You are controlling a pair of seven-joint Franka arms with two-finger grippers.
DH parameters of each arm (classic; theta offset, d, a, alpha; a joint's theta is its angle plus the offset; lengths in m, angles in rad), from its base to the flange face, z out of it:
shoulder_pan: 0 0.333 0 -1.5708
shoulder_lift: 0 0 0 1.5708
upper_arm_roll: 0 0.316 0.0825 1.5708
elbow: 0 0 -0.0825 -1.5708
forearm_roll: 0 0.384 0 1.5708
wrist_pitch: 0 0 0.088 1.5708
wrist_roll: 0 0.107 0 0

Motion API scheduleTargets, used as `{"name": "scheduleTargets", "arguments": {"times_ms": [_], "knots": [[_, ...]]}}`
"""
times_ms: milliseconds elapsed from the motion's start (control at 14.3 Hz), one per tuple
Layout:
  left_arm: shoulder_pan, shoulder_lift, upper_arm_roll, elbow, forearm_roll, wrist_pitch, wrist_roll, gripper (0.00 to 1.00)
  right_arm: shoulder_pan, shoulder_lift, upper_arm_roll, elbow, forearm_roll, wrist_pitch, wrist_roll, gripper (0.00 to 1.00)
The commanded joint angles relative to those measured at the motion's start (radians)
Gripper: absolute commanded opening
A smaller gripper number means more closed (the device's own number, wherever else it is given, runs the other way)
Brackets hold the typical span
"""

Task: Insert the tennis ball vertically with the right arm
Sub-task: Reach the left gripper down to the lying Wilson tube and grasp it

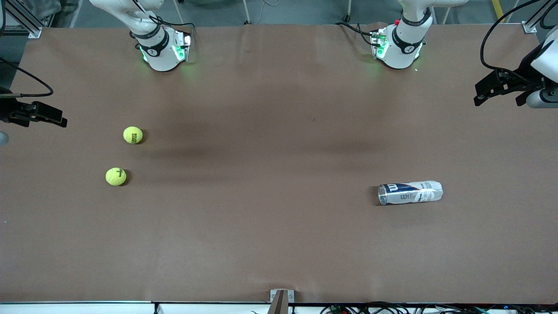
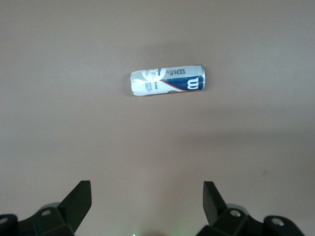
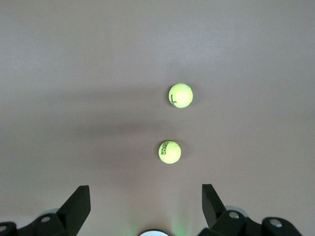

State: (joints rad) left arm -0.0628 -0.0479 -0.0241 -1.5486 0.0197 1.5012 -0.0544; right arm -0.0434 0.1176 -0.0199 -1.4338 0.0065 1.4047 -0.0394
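My right hand (image 3: 146, 206) hangs released, fingers spread wide, over the desk (image 1: 279, 244) at the right arm's end; two tennis balls lie there apart, one (image 1: 133, 134) farther from the front camera, the other (image 1: 116, 176) nearer; my left hand (image 2: 147, 204) waits, also released, over its own end, where the ball can (image 1: 410, 192) lies on its side.
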Motion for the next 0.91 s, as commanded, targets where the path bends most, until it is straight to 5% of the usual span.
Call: {"name": "scheduleTargets", "arguments": {"times_ms": [0, 837], "knots": [[0.003, 0.002, -0.001, 0.012, 0.023, 0.001, 0.019, 1.00, 0.008, -0.004, 0.001, 0.016, -0.008, -0.032, -0.005, 1.00], [-0.015, 0.347, -0.039, -0.008, 0.055, 0.178, 0.117, 1.00, 0.042, -0.119, -0.041, -0.053, -0.010, -0.042, 0.064, 1.00]]}}
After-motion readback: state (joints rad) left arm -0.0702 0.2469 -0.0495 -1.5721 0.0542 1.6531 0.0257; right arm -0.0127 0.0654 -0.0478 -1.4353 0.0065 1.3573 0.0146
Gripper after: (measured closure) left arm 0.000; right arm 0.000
